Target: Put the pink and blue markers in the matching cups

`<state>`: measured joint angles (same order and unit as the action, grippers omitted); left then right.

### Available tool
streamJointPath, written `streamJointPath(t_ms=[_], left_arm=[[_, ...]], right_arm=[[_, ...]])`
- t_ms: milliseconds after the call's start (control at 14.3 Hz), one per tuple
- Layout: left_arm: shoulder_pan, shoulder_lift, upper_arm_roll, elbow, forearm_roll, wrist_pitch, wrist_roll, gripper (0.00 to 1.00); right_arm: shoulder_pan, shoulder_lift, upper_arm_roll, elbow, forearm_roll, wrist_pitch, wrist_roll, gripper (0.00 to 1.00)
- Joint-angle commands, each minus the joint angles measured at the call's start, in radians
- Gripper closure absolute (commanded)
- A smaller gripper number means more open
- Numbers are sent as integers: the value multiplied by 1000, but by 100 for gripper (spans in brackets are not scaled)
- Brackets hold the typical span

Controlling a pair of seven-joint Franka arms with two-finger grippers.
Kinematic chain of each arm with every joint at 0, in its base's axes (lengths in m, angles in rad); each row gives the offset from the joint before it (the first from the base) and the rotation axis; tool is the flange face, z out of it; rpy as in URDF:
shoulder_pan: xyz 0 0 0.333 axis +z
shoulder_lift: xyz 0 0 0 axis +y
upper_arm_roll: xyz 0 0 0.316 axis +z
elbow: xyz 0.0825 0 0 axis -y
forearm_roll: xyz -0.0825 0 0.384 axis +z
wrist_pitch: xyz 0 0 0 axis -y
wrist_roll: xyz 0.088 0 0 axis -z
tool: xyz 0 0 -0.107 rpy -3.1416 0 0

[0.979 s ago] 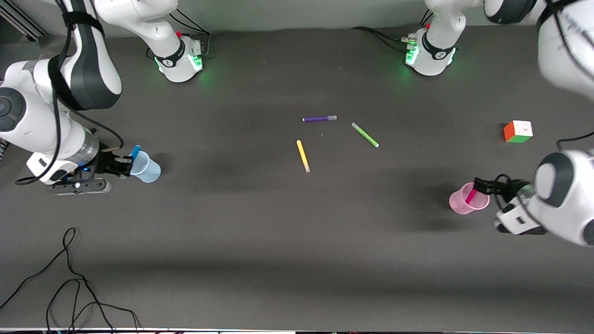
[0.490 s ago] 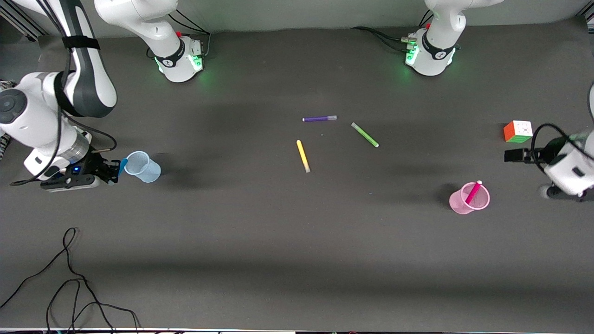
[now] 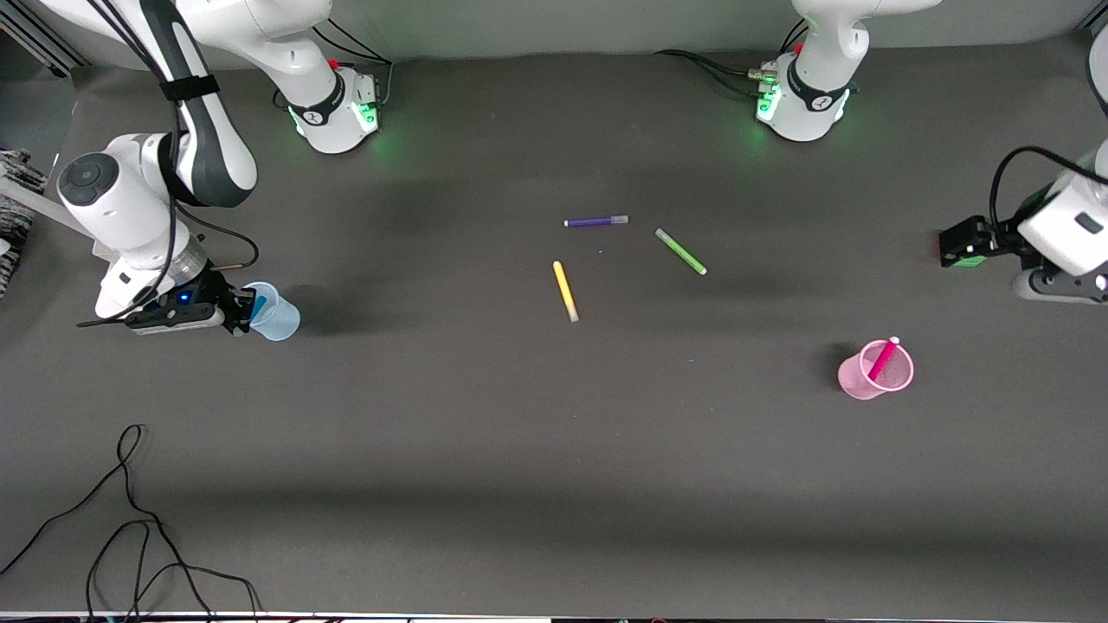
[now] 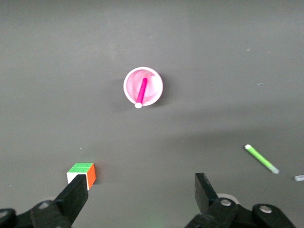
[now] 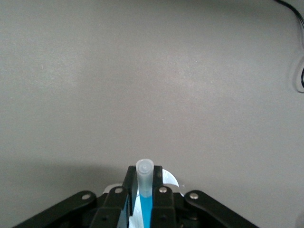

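Note:
My right gripper (image 3: pixel 245 309) is shut on the blue marker (image 3: pixel 257 305) and holds it at the rim of the pale blue cup (image 3: pixel 279 317), at the right arm's end of the table. In the right wrist view the marker (image 5: pixel 144 190) stands between the fingers (image 5: pixel 131 183), pale end up, with the cup's rim (image 5: pixel 169 178) below. The pink marker (image 3: pixel 883 357) leans inside the pink cup (image 3: pixel 866 381). My left gripper (image 3: pixel 952 247) is open and empty, up over the colour cube, apart from the pink cup (image 4: pixel 154 78) and its marker (image 4: pixel 142 90).
A purple marker (image 3: pixel 595 221), a lime-green marker (image 3: pixel 681 252) and a yellow marker (image 3: pixel 565 291) lie mid-table. The colour cube (image 4: pixel 81 173) sits under my left gripper (image 4: pixel 138 194). A black cable (image 3: pixel 130 519) trails near the front camera at the right arm's end.
My left gripper has drawn away from the pink cup to over the cube, leaving the pink marker in the cup. My right gripper came down to the blue cup's rim with the blue marker.

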<state>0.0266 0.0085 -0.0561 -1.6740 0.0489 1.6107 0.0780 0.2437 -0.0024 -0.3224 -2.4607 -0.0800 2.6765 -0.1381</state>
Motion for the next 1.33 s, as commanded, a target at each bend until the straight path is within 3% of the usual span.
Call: streamJointPath(t_ms=[0,140,210,280,350,420,909,1259], left_arm=[[-31,-1,19,51,-32,-73,-30,0],[-30,-2,13,53,-35,-89,-50,0],[-30,-2,12,53,-37,-92,-53,0],[-28,-2,12,53,-38,-106,-53,0],[-28,-4,12,51,-38,-115,-53,0],[-27,-4,12,51,-38,-118,-53,0],[-24,-4,13,54,-46,-118,-41,0],[-25,-4,13,54,-70,-106,-50,0]], right_arm=[[6,-45,-20,-67,-20,54,-11,100],[6,-48,-21,-70,-20,51,-12,100],[6,-47,-21,-70,-20,49,-11,90],[5,-47,-24,-70,-20,46,-8,72],[5,-44,-30,-70,-20,40,-6,10],[5,-44,-37,-69,-20,30,-6,0],[5,-80,-27,2,-17,-124,-2,0],[5,-116,41,197,2,-418,8,0]])
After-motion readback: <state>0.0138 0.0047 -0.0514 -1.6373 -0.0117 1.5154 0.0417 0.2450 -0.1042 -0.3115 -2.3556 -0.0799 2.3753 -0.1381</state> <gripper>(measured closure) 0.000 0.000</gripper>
